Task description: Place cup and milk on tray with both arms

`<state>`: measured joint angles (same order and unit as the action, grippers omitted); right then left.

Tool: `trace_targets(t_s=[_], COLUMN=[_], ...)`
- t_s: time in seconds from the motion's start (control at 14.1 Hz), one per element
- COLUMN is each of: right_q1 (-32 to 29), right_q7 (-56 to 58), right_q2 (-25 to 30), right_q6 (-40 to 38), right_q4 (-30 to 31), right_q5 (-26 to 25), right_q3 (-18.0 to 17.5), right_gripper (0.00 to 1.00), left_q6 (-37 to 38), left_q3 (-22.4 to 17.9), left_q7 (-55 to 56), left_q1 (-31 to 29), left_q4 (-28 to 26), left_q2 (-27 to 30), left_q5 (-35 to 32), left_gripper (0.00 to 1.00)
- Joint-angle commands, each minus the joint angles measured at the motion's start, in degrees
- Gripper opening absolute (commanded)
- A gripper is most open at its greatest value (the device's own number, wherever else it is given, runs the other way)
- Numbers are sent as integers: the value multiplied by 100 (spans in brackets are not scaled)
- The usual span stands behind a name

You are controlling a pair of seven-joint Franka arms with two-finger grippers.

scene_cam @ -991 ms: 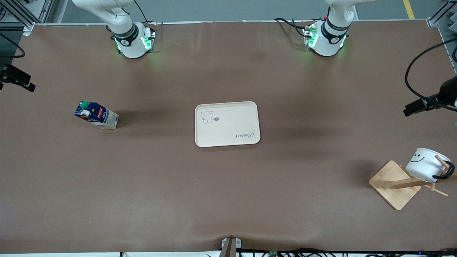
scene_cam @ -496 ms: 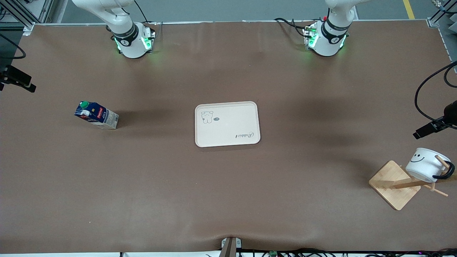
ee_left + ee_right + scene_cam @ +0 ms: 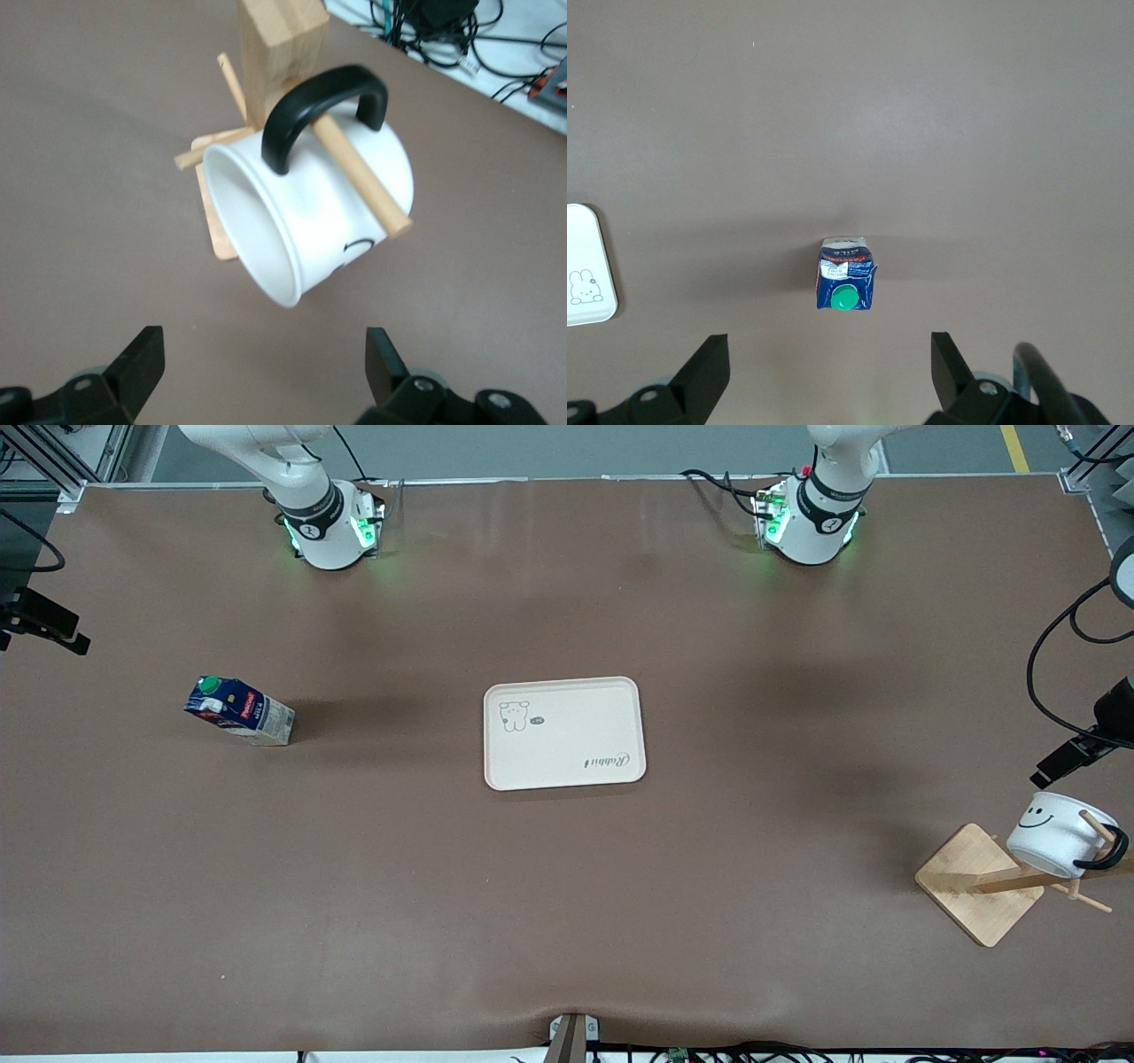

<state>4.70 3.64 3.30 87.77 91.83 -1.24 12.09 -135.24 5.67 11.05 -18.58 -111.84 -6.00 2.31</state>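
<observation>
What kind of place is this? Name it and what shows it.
Probably a robotics lab test bench: two fixed arms whose bases glow green, loose cables along the table edge, and staged props like the tray.

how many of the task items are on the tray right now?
0. The tray holds nothing. The milk carton stands on the table toward the right arm's end. The smiley mug hangs by its handle on a wooden rack toward the left arm's end.
</observation>
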Motion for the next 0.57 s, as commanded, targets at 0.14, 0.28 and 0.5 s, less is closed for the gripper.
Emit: trace_targets(t_s=[0.14,0.28,0.5], right_q1=[22,23,14], right_q7=[-92,-92,-101], right_q2=[-92,-93,-93], right_q6=[-49,-49,-49], right_q4=[-148,-148,-148], right_q5=[-69,-69,-87], right_q3=[-13,-13,-13], right_gripper=[100,100,100], left_q6=[-950,-1205,-1452], left_q3=[57,144,223], left_q7=[-287,-287,-296], left_q1=[-14,-5,-5], left_q4=[-242,-225,-189], left_q2=[-59,-173,-305], left_q5=[112,121,112], left_gripper=[97,88,76])
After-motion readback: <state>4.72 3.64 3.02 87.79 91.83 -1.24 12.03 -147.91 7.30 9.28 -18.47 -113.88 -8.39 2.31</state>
